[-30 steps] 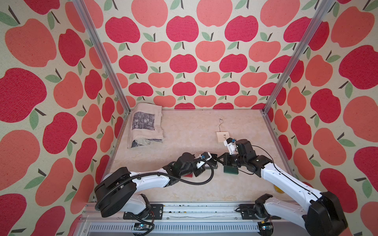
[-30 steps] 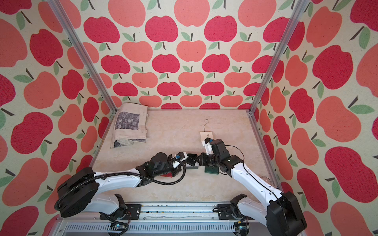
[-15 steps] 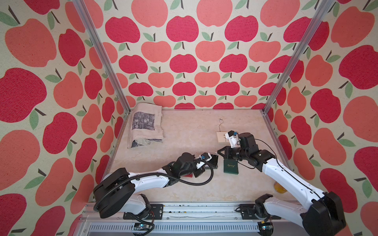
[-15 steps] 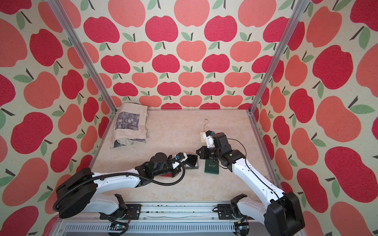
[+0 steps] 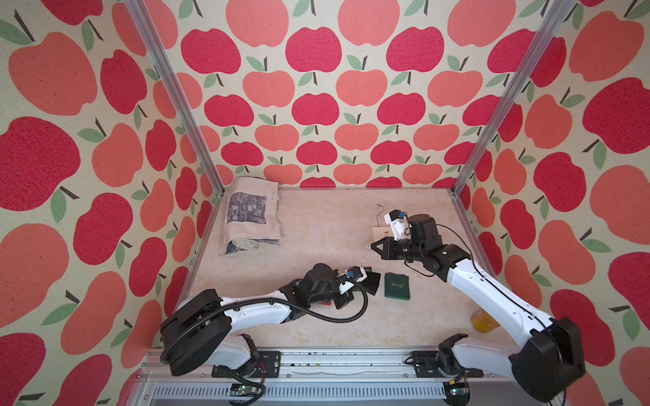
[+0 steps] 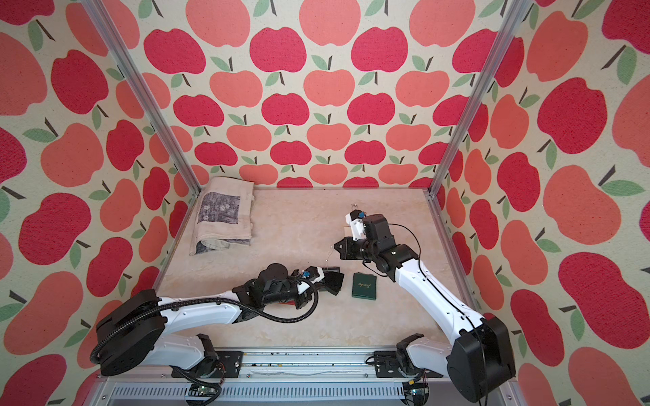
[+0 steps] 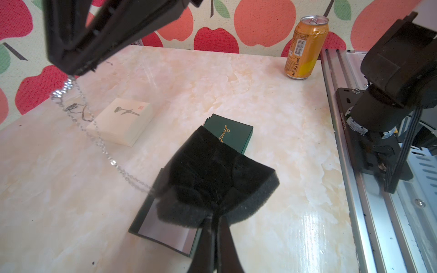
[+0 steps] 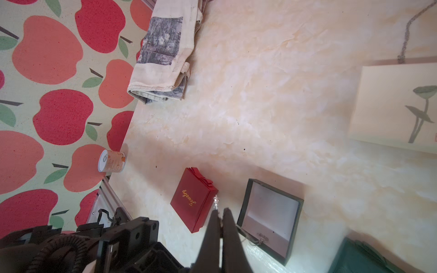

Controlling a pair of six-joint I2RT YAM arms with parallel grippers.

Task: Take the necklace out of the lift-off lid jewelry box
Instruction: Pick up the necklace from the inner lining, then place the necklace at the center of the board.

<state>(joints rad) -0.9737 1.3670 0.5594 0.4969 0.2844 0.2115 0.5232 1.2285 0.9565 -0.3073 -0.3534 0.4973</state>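
The dark green jewelry box base (image 7: 163,228) lies open on the table, its white inside (image 8: 269,210) bare. Beside it lies its green lid (image 5: 397,285) (image 6: 364,285). My left gripper (image 7: 214,217) is shut on the black foam insert (image 7: 220,170), holding it bent just above the base. The silver necklace (image 7: 99,139) runs taut from the insert's edge up to my right gripper (image 8: 220,211) (image 5: 374,246), which is shut on the chain's upper end, above and behind the box.
A red jewelry box (image 8: 192,198) lies under my left arm. A white box (image 7: 120,118) sits behind the green one. Also here are a folded cloth (image 5: 251,214) at the back left, an orange can (image 7: 306,47) at the right edge and a small tin (image 8: 112,160) at the left wall.
My right gripper has risen and drawn back from the box toward the rear, pulling the necklace chain out with it. The left arm has shifted slightly, tilting the insert.
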